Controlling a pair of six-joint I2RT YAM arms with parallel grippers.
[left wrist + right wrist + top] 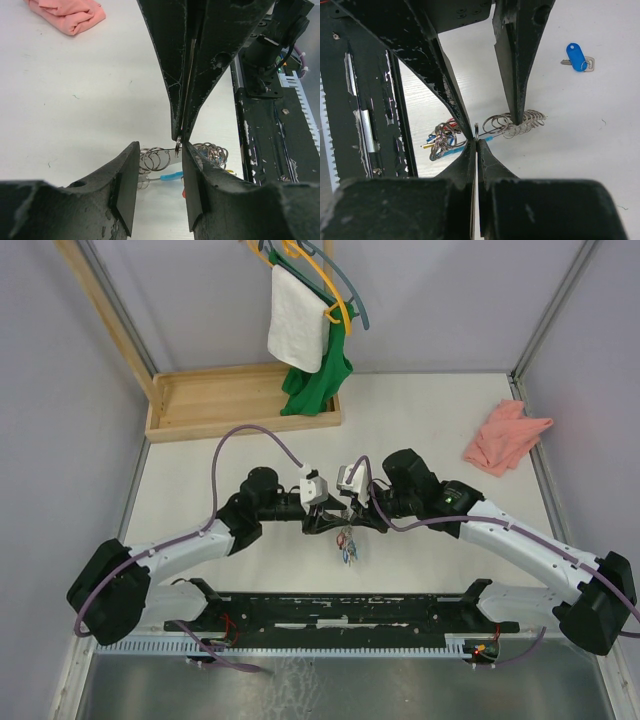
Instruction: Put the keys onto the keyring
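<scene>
1. Mid-width of the table point(430, 420), nearer its near edge: the right gripper point(476, 142), jaws pressed fully together on a small keyring point(476, 131), with the ring poking just past the fingertips.
2. Nose to nose with it: the left gripper point(160, 150), about half open, nothing clamped.
3. Straddling the pinched ring with the left fingers: one just beside it, the other with its tip in the air, only passing in front of a chain of linked rings point(520, 122) in view.
4. Near the pinched ring, on the near-edge side: a bunch of rings point(441, 141) with red, blue and yellow flecks, too small to pick out a red-headed key for certain.
5. Flat on the table, well apart from both grippers toward the far edge: the blue-headed key point(577, 57), touching neither.
6. Near the far right corner, by the right edge: a pink cloth point(505, 437).
</scene>
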